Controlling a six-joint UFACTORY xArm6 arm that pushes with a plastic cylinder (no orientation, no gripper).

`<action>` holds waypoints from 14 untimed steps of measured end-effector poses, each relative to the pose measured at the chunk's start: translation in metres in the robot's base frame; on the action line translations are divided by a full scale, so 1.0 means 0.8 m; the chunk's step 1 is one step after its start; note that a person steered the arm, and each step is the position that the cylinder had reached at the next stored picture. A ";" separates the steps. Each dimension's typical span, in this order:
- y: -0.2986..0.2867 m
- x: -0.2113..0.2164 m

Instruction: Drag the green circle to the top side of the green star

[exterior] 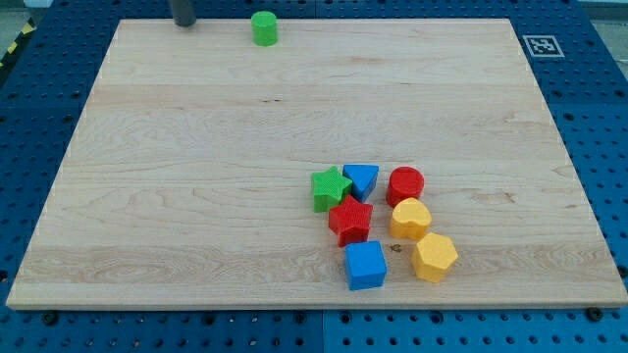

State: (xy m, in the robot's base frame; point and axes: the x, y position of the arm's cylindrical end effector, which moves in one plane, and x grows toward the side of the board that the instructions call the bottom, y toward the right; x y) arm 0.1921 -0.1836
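The green circle (264, 27) stands near the board's top edge, left of centre. The green star (331, 188) lies far below it, at the left of a cluster of blocks in the lower right-centre. My tip (183, 23) is at the top edge of the board, to the view's left of the green circle and apart from it. The rod runs out of the view at the top.
The cluster holds a blue triangle (361, 179), a red circle (404, 184), a red star (350, 220), a yellow block (409, 219), a yellow hexagon (434, 257) and a blue cube (365, 265). A fiducial tag (541, 45) sits at the board's top right.
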 end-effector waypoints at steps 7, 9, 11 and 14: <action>0.234 0.129; 0.214 0.144; 0.178 0.144; 0.149 0.212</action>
State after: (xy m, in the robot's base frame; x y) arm 0.3619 -0.0643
